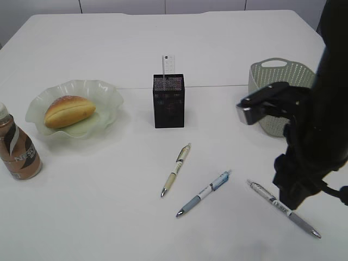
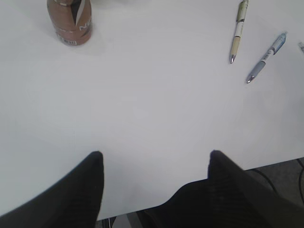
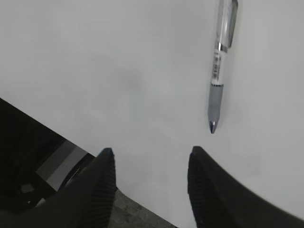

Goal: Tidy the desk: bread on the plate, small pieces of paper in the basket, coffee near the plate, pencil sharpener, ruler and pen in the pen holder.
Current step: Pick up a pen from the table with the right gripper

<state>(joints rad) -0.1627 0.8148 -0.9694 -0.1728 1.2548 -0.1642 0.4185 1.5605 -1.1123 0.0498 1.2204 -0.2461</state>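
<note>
the right gripper hangs over the near right part of the desk with its jaws parted to a middling gap and nothing between them. just ahead of the jaws and a little to one side lies the grey pen, flat on the desk, tip pointing back toward the jaws. in the exterior view this grey pen is the rightmost of three, partly under the dark arm.

the left gripper rests back at the near edge of the desk, jaws wide and empty, with the coffee far ahead on its left.

the step in hand looks like picking up the grey pen. to do it well, the jaws should shift sideways until the barrel lies between them, turn so they cross the barrel squarely, come down at the grip section or mid-barrel rather than the tip, and close only once low enough that the thin pen cannot roll out.

further out, the blue pen and the cream pen wait near the middle. the pen holder stands behind them with the ruler upright in it. the basket is at the right rear, the bread sits on the plate at the left, and the coffee stands near it.
</note>
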